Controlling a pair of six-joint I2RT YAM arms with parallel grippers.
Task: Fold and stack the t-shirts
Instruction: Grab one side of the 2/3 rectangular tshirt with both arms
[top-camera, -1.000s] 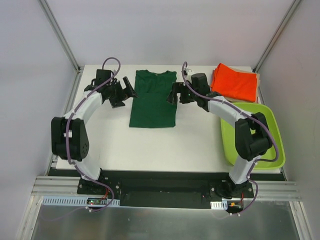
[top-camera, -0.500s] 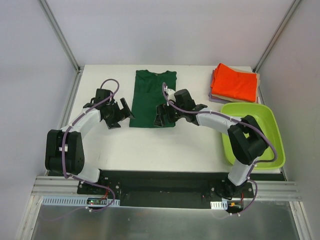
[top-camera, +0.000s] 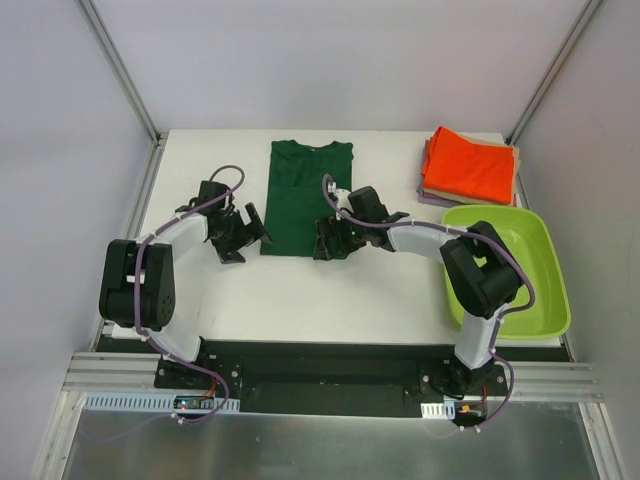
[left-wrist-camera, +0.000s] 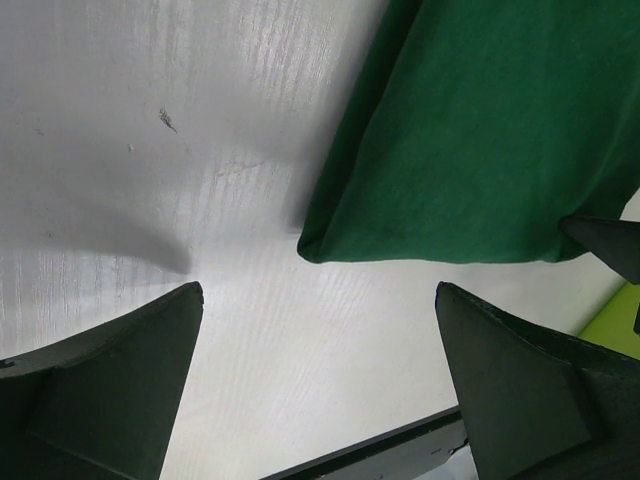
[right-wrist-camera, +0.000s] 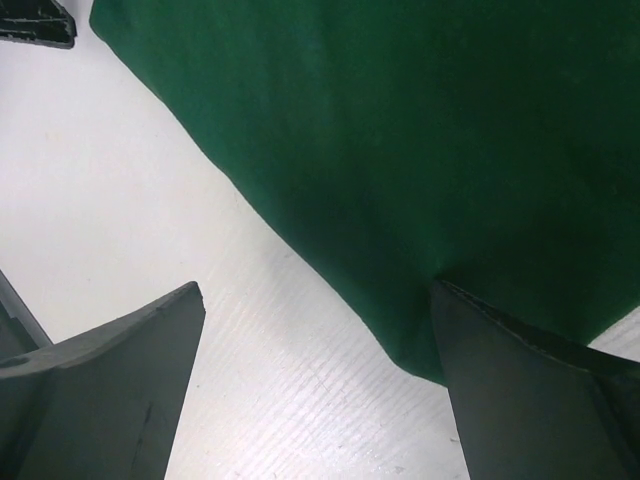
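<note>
The dark green shirt (top-camera: 303, 195) lies flat at the back middle of the table, folded lengthwise into a long strip. My left gripper (top-camera: 247, 232) is open at its near left corner, which shows in the left wrist view (left-wrist-camera: 470, 150) just beyond the fingers. My right gripper (top-camera: 330, 238) is open at the near right corner; in the right wrist view the shirt (right-wrist-camera: 400, 130) has one fingertip (right-wrist-camera: 530, 380) on its hem. A stack of folded shirts with a bright orange one (top-camera: 470, 165) on top sits at the back right.
The lime-green plastic bin (top-camera: 505, 268) stands at the right side, just in front of the stack. Beige and lavender edges (top-camera: 424, 190) show under the orange shirt. The white table's (top-camera: 300, 300) black front edge shows in the left wrist view (left-wrist-camera: 400, 450).
Both grippers have come from beside the shirt's middle down toward its near hem. The left arm folded inward to the near left corner; the right gripper settled at the near right corner.
</note>
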